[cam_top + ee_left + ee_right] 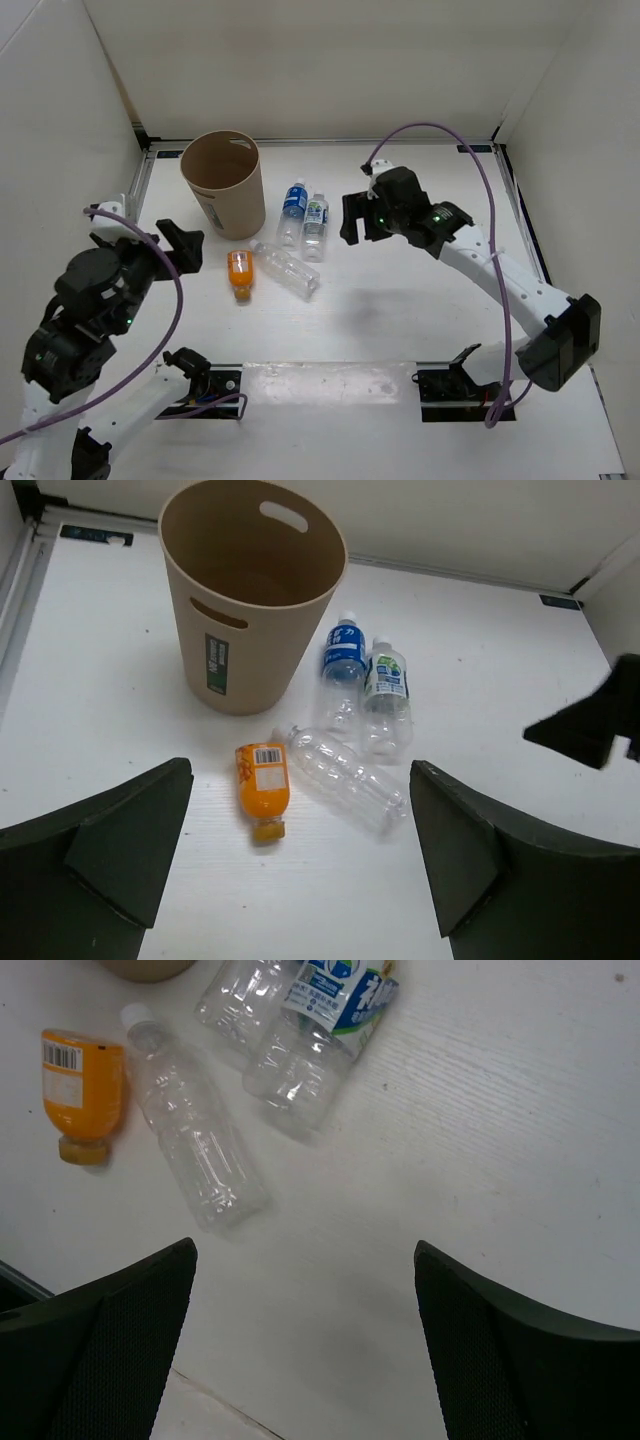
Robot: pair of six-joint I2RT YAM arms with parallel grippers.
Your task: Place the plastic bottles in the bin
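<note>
Item: bin (225,205), tan tub, upright at the far left of the table (400,300), mouth up, presumably so bottles can be dropped in from above; what shows of its inside in the left wrist view holds no bottle. Items: four bottles, all lying on the table in front and to the right of the bin. The blue-label bottle (293,212) and green-label bottle (315,226) lie side by side, touching, caps away from the arms. The plain clear bottle (287,269) lies slantwise in front of them. The orange bottle (240,274) lies beside it, cap toward the arms. Right end effector (357,222): spread wide, empty, just right of the green-label bottle, probably lined up for a first pick. Left end effector (178,240): spread, empty, facing the cluster from the left, likely placed for the orange bottle.
</note>
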